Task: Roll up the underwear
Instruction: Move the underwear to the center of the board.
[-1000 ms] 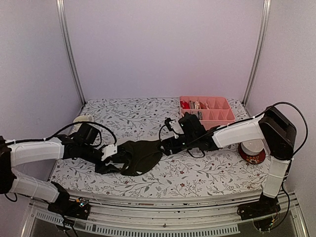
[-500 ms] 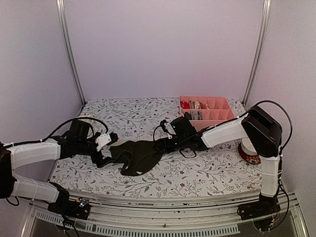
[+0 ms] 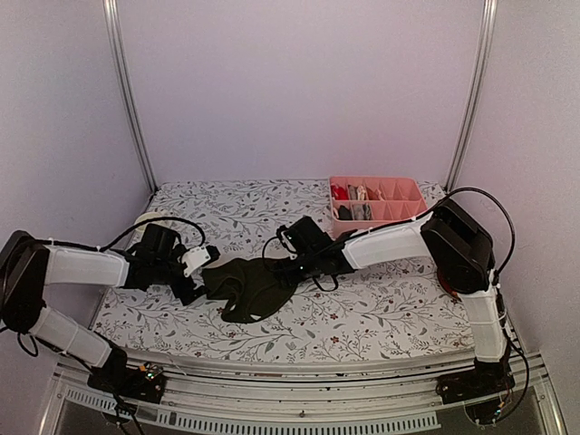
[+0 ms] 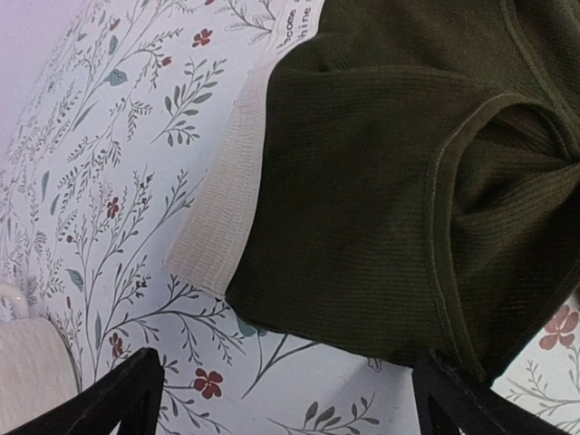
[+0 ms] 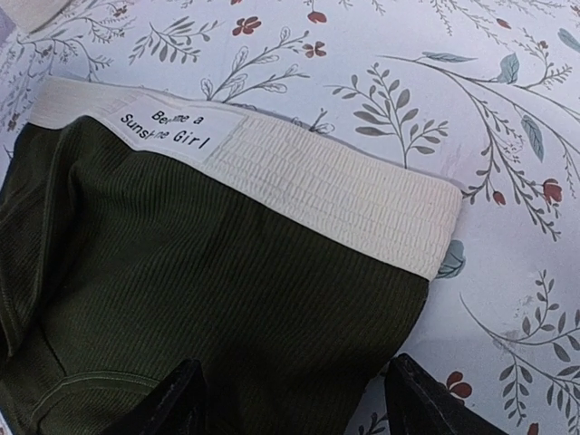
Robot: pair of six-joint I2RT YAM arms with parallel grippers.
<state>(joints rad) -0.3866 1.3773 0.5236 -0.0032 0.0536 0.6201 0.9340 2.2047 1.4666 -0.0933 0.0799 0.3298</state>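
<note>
Dark olive underwear (image 3: 252, 287), cream waistband (image 5: 335, 195)

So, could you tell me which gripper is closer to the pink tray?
Right. The right gripper is at the tray-side edge of the olive underwear, close to the pink tray; the left gripper is at the garment's opposite edge, farther away.

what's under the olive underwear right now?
The olive underwear lies directly on the floral table cover, which shows around it. Nothing pokes out beneath; anything under the folded cloth is hidden.
</note>
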